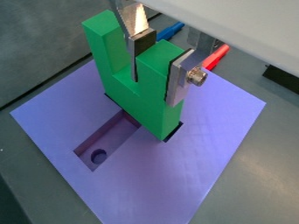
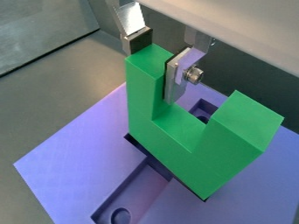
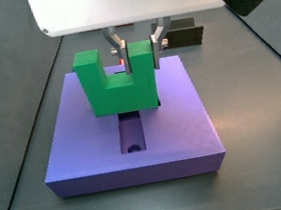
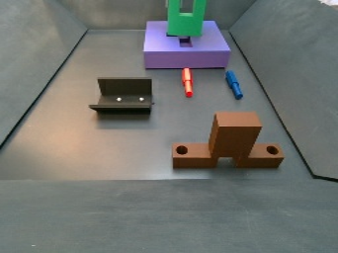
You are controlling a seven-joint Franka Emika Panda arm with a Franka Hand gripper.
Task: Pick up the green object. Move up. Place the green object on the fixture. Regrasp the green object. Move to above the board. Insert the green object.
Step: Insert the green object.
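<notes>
Two silver fingers [image 3: 121, 52] of gripper [image 1: 158, 54] clamped one prong of green object [image 3: 113, 86], base over cross recess on board [image 3: 175, 132]. Insertion step: press straight down, avoid tilt, release only once flush.

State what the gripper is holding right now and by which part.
The gripper holds the green object, its fingers clamped on one upright prong, with the piece's base over the board recess.
</notes>
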